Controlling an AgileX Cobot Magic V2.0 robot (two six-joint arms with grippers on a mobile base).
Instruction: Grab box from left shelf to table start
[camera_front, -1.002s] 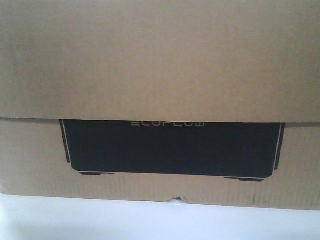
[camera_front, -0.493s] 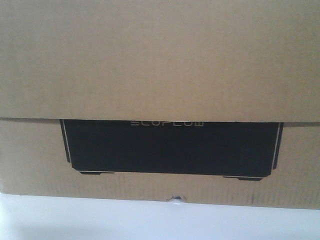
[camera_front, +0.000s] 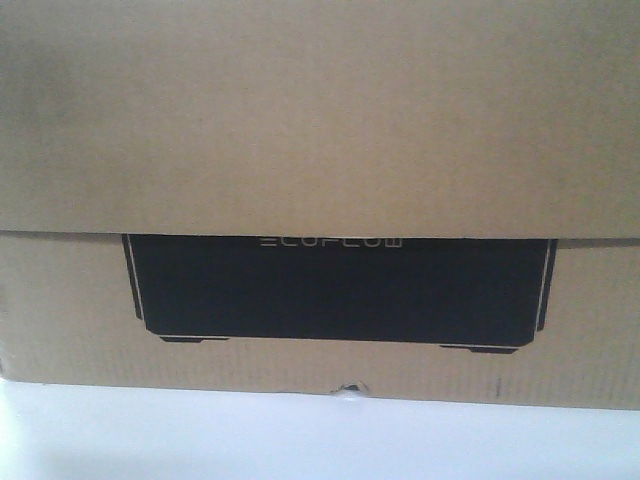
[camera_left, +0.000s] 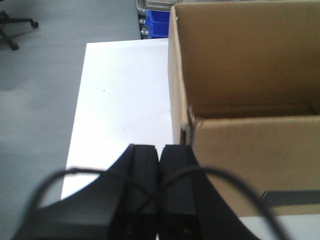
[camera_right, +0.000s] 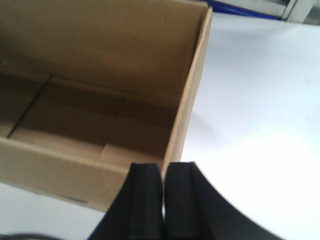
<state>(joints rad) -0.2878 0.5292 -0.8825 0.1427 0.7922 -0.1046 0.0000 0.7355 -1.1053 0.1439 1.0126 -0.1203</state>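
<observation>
Sitting on white desk (camera_left: 120, 95): open ECOFLOW cardboard box (camera_front: 320, 120), long axis running across front view. Left pincer (camera_left: 159, 165) hanging just outside box's left end wall, pads pressed together, gripping nothing. Right pincer (camera_right: 163, 182) hovering at right wall edge, likewise closed, empty. Blue bins (camera_left: 156, 22) showing beyond desk; nothing blocking either side.

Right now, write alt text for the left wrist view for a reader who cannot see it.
An open brown cardboard box stands on a white table, filling the right side of the view. The left gripper, black and shut on nothing, sits at the bottom edge beside the box's near corner. Grey floor and blue bins lie beyond.
</observation>
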